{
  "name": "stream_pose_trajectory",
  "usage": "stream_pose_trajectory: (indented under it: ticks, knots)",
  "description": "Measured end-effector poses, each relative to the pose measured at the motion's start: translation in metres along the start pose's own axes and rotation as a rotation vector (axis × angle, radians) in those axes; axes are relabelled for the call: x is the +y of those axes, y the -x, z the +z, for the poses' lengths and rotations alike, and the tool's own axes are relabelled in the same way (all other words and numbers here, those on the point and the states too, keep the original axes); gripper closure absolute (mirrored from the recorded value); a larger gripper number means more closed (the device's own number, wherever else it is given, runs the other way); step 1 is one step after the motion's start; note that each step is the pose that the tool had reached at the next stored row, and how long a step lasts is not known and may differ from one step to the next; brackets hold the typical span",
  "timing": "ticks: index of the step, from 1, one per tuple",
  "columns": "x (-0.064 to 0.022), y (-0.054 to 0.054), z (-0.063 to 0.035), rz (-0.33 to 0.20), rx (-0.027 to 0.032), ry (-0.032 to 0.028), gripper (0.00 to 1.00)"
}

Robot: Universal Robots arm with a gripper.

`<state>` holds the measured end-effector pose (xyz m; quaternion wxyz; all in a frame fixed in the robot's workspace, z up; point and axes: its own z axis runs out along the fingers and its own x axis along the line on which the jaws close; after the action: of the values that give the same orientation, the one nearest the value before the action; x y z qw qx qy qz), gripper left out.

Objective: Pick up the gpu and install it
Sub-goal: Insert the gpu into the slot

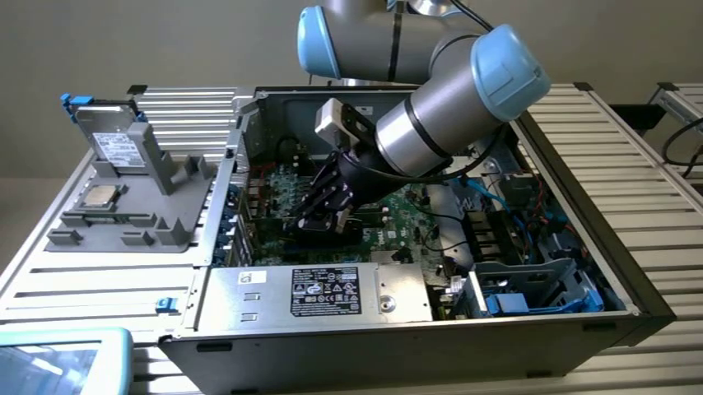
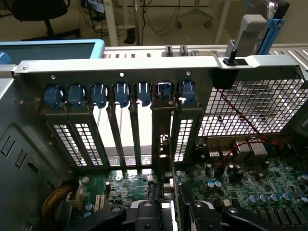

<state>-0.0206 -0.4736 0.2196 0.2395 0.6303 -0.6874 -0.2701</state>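
My gripper (image 1: 316,218) is down inside the open computer case (image 1: 571,148), over the green motherboard (image 1: 396,218). In the wrist view the gpu (image 2: 169,190) stands edge-on between the two black fingers (image 2: 144,211), and my gripper (image 2: 171,211) is shut on it. The card's silver end bracket (image 2: 162,120) rises against the row of rear expansion slots, beside a perforated slot cover (image 2: 183,139). Whether its lower edge is seated in the board's socket is hidden. In the exterior view the arm and fingers cover most of the card.
Blue latches (image 2: 120,94) top the rear slot row. A red wire (image 2: 240,130) crosses the mesh wall. A grey holder (image 1: 132,206) at the exterior view's left carries a silver drive (image 1: 110,136) and a processor (image 1: 101,195). Power supply (image 1: 318,290) and blue drive cage (image 1: 538,288) line the case's near side.
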Motion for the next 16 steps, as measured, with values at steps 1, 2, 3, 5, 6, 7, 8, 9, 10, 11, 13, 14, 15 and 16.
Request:
stream_pose_trajectory:
  ticks: [1, 2, 3, 5, 6, 7, 8, 9, 10, 11, 13, 14, 15, 16]
  knots:
    - [0.0, 0.0, 0.0, 0.0, 0.0, 0.0, 0.72]
    - [0.0, 0.0, 0.0, 0.0, 0.0, 0.0, 0.72]
    - [0.0, 0.0, 0.0, 0.0, 0.0, 0.0, 0.72]
    - [0.0, 0.0, 0.0001, 0.0, 0.0, 0.0, 0.72]
    - [-0.0001, 0.0, 0.0001, 0.0, -0.0001, 0.0, 0.72]
    - [-0.0001, 0.0, 0.0001, 0.0, -0.0002, -0.0002, 0.72]
    - [-0.0002, 0.0001, 0.0002, 0.0, -0.0004, -0.0003, 0.7]
    - [-0.0002, 0.0001, 0.0002, 0.0, -0.0003, -0.0001, 0.7]
    - [-0.0002, 0.0001, 0.0002, 0.0, -0.0003, -0.0001, 0.7]
    - [-0.0002, 0.0, 0.0002, 0.0, -0.0001, 0.0, 0.64]
    - [-0.0002, 0.0, 0.0002, 0.0, 0.0, 0.0, 0.64]
    - [-0.0002, 0.0, 0.0002, 0.0, 0.0001, 0.0, 0.64]
    - [-0.0005, 0.0, 0.0001, 0.0, 0.0001, 0.0, 0.64]
    - [-0.0009, 0.0001, -0.0002, 0.0, 0.0, 0.0001, 0.64]
